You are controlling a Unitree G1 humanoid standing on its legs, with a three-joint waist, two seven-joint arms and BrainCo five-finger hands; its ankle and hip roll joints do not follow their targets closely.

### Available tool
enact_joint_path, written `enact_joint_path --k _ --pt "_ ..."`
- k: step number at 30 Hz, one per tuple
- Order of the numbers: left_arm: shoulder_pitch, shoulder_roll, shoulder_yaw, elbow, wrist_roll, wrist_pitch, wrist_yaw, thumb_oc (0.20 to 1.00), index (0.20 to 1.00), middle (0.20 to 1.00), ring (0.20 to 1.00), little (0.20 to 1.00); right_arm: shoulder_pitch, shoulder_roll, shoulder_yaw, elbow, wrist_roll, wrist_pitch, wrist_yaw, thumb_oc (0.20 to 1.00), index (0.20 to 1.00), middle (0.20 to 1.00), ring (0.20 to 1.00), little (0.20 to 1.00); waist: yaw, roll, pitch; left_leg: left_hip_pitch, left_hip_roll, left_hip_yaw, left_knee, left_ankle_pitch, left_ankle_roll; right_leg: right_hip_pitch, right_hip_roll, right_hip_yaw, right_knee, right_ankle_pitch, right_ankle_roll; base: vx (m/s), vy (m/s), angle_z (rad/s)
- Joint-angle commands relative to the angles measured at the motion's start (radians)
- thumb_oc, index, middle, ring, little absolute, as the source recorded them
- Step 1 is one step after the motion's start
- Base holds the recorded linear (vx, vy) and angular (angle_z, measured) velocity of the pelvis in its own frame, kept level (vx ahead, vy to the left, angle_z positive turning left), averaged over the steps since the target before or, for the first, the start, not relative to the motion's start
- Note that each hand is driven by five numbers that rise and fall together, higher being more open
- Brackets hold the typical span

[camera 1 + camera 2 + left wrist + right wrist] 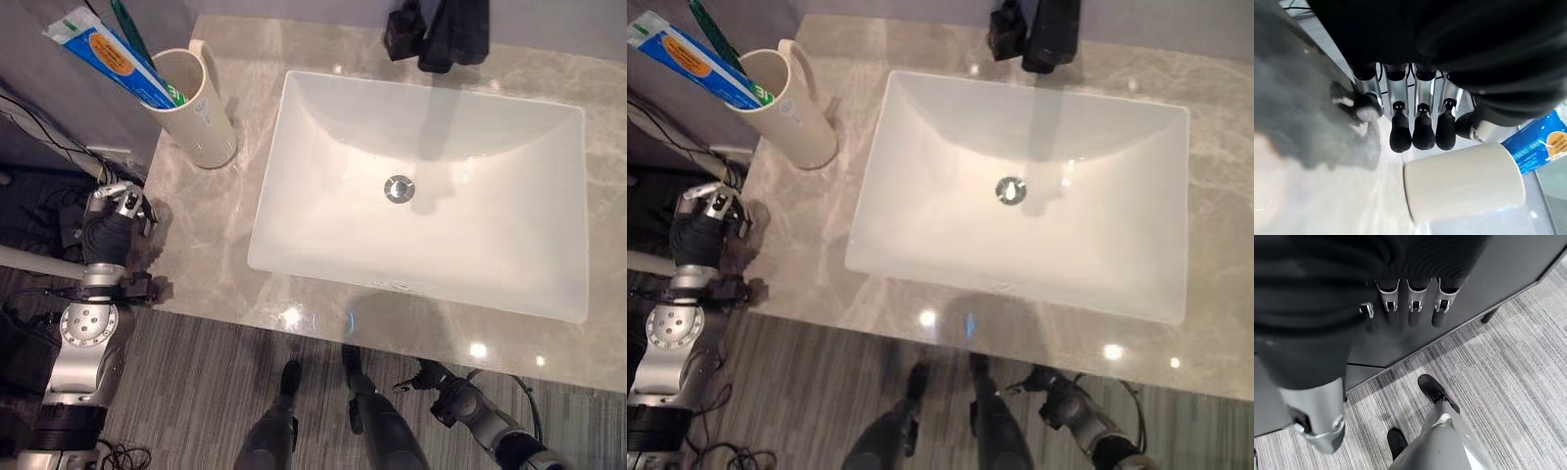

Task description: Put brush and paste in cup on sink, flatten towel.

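At upper left, the light, tippable cup (196, 108) holds paste (103, 54); left hand (116, 211) is held level, unloaded.

I log the left arm (83, 367): silver-grey tube sections, one round joint plate (86, 326) ringed with small screws. Left hand (116, 211): black ribbed cover over wrist and back, fingers (1422, 98) of silver links with rounded black tips. Right arm (490, 421): silver-grey, black bands. Right hand (1352, 279): same ribbed cover, silver thumb (1320, 416).
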Motion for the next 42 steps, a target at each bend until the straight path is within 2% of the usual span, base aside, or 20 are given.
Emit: enact_joint_path --k 1,12,31,36,42 --pt "0.051 0.034 -0.044 0.012 -0.004 0.009 0.015 0.200 0.200 0.200 0.200 0.200 -0.016 0.012 0.008 -0.061 0.028 -0.042 -0.047 1.000 1.000 1.000 1.000 1.000 -0.024 -0.023 -0.042 0.039 -0.080 0.037 -0.009 0.000 0.072 -0.042 -0.032 0.048 0.090 -0.053 0.075 0.00 0.000 0.00" --pt "-0.014 0.026 -0.075 0.028 -0.001 0.007 0.031 0.200 0.200 0.200 0.200 0.200 -0.017 0.022 0.017 -0.065 0.031 -0.045 -0.057 1.000 1.000 1.000 1.000 1.000 -0.040 -0.026 -0.036 0.037 -0.072 0.056 -0.022 -0.001 0.071 -0.052 -0.025 0.061 0.078 -0.049 0.074 0.00 0.003 -0.03" --pt "-0.185 0.010 -0.117 0.177 0.045 0.022 0.111 0.200 0.200 0.200 0.200 0.200 -0.011 0.028 0.033 -0.041 0.031 -0.038 -0.063 1.000 1.000 1.000 1.000 1.000 -0.068 -0.044 -0.028 0.027 -0.051 0.092 -0.051 0.009 0.064 -0.062 -0.012 0.090 0.032 -0.025 0.070 0.00 -0.006 -0.04" --pt "-0.145 -0.003 -0.089 0.161 0.084 0.030 0.114 0.200 0.200 0.200 0.200 0.200 0.001 0.027 0.024 -0.042 0.027 -0.038 -0.061 1.000 1.000 1.000 1.000 1.000 -0.066 -0.047 -0.035 0.031 -0.052 0.095 -0.046 0.002 0.064 -0.054 -0.009 0.095 0.025 -0.028 0.067 0.02 -0.015 -0.07" --pt "-0.019 -0.035 -0.029 0.077 0.081 0.026 0.087 0.200 0.200 0.200 0.200 0.200 0.019 0.028 0.006 -0.038 0.026 -0.036 -0.053 1.000 1.000 1.000 1.000 1.000 -0.053 -0.039 -0.055 0.047 -0.052 0.091 -0.051 -0.002 0.063 -0.033 -0.013 0.093 0.020 -0.035 0.064 0.01 -0.015 -0.04"
